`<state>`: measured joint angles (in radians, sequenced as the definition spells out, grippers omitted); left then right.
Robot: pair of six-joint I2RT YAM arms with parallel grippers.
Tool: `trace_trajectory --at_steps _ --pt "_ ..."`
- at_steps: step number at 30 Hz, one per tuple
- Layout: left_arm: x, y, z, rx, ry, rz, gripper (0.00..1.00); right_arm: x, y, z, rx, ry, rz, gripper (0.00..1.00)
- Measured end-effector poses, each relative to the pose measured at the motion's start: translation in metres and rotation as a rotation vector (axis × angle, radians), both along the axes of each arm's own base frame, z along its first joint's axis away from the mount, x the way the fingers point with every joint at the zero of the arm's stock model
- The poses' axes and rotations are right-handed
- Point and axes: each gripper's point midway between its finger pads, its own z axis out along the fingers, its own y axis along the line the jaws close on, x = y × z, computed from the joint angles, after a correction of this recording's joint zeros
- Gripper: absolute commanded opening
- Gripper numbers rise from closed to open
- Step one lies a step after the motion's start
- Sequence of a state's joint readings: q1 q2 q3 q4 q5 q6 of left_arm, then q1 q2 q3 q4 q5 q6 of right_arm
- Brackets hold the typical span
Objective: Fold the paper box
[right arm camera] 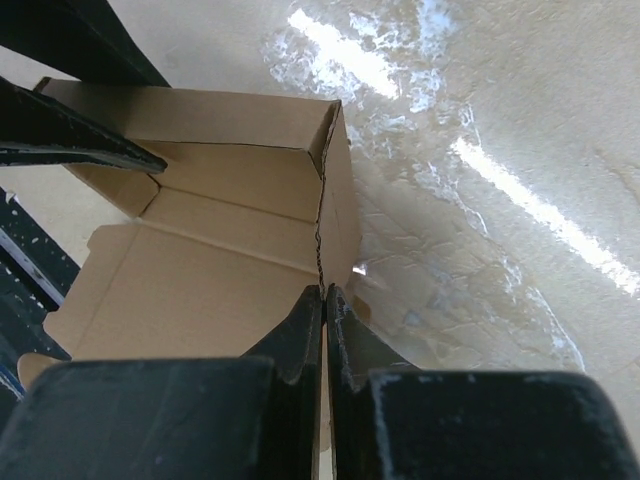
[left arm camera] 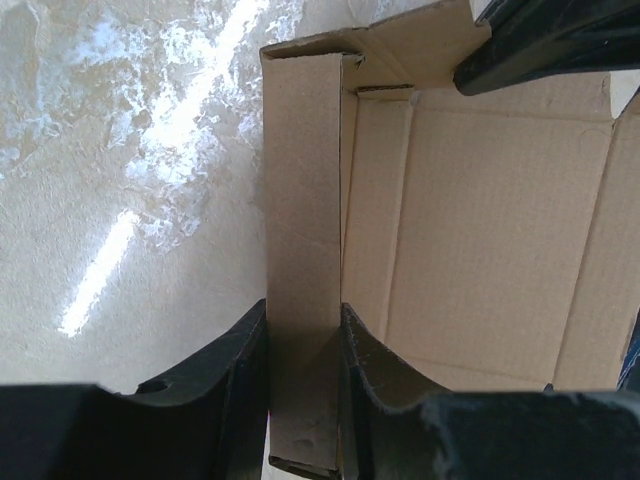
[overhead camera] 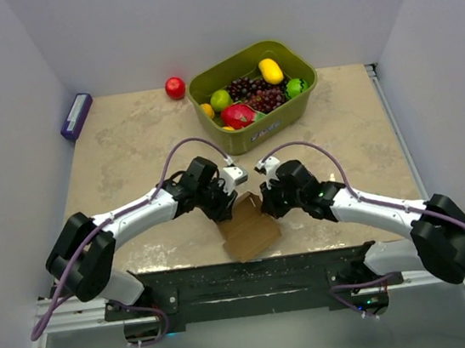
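Left gripper: black fingers clamped on a doubled, upright side wall of the paper box. Right gripper: pinched almost together on the thin edge of the opposite wall. Plain brown matte cardboard, creased, partly folded, floor flat between both grippers, near front edge of mottled beige table. Olive-green fruit bin well behind.

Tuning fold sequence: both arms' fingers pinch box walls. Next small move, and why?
Probably hold the left fingers firm and roll the right fingers inward: on the paper box, the left wall already looks doubled over, the right looks single-layer.
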<state>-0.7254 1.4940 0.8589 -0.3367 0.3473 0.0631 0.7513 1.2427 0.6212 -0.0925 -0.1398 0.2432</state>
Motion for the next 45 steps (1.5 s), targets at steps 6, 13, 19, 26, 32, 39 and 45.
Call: trace_trajectory --at_steps 6,13,19,26,32,39,45 --pt "-0.001 0.005 -0.002 0.016 0.013 0.008 0.25 -0.005 0.013 -0.010 -0.014 0.021 0.021 0.04" --pt "0.001 0.006 -0.002 0.018 0.008 0.017 0.25 -0.002 0.020 -0.010 -0.012 0.021 -0.014 0.28" --pt "0.000 -0.001 0.001 -0.010 0.005 -0.004 0.25 0.008 0.013 0.007 0.004 -0.031 -0.108 0.50" --pt "-0.001 -0.003 0.002 -0.018 0.006 -0.010 0.25 0.028 -0.021 0.051 0.054 -0.135 -0.262 0.61" --pt "-0.001 -0.003 0.002 -0.019 0.007 -0.012 0.25 0.056 -0.067 0.068 0.097 -0.158 -0.448 0.60" --pt "-0.001 -0.003 0.002 -0.021 0.006 -0.012 0.25 0.059 -0.061 0.022 0.055 -0.042 -0.422 0.56" --pt "-0.001 -0.004 0.002 -0.021 0.005 -0.012 0.25 0.045 -0.042 -0.004 0.075 0.041 -0.298 0.54"
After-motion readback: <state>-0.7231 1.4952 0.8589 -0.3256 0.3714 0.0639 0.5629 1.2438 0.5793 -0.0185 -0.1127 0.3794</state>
